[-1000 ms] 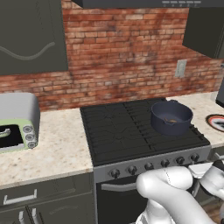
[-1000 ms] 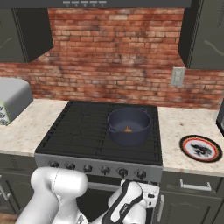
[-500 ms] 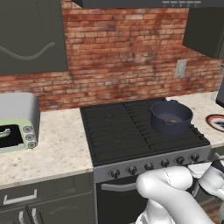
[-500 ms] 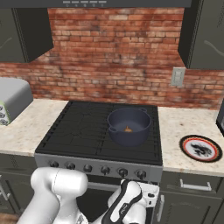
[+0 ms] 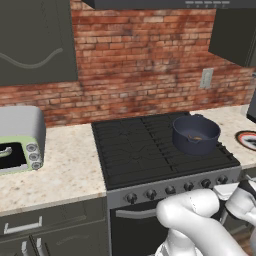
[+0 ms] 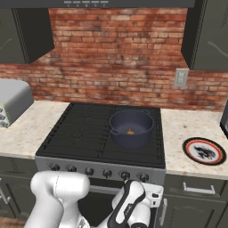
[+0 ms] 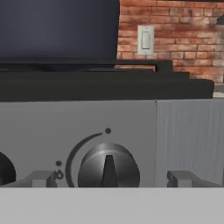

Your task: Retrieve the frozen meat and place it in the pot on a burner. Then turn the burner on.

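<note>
The dark blue-grey pot (image 6: 131, 128) stands on the stove's right front burner, also seen as the pot (image 5: 196, 134) from the left. The frozen meat (image 6: 130, 131), a small orange-brown lump, lies on its bottom. My gripper (image 7: 111, 179) is low in front of the stove's knob panel (image 6: 107, 171), open, with nothing between its fingers. The rightmost knob (image 7: 108, 168) sits straight ahead between the two fingertips (image 7: 41, 178), a little apart from them, its pointer upright. Above the panel, the pot's dark wall (image 7: 59, 28) rises.
A toaster oven (image 5: 17, 140) stands on the left counter. A red-rimmed plate (image 6: 205, 150) lies on the right counter. A second knob (image 7: 4, 168) shows at the left edge. A wall switch (image 7: 145, 39) is on the brick wall behind.
My hand has barely moved along the stove's front. The gripper stays open, and the pot and meat have not moved.
</note>
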Available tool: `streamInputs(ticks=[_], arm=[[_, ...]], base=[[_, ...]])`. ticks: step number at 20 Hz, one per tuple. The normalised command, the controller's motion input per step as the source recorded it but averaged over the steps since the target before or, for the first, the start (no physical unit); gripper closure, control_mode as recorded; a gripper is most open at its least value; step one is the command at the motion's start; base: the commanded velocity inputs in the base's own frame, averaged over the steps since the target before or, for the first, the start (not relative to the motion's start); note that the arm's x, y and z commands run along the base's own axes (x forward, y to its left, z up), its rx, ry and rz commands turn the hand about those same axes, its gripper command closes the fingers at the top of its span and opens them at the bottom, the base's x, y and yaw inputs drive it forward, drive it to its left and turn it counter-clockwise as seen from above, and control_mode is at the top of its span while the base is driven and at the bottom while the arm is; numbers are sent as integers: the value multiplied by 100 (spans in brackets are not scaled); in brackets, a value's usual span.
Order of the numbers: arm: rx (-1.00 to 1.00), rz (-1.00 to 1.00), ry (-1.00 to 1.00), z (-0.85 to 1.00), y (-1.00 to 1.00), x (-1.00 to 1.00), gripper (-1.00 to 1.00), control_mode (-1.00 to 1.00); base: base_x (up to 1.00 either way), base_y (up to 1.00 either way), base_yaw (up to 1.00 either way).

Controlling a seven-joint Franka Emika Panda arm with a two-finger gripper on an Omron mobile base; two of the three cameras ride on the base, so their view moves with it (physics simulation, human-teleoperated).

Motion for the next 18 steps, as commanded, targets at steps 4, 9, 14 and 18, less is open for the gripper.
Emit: streamInputs(ticks=[4, 9, 14, 18], arm=[[0, 0, 0, -7, 0, 3, -100, -100], [0, 0, -1, -8, 0, 3, -100, -100], [0, 0, -1, -5, 0, 12, -100, -100], [0, 0, 0, 0, 0, 16, -100, -100]], base=[[0, 0, 0], [0, 0, 0], [0, 0, 0], [0, 0, 0]])
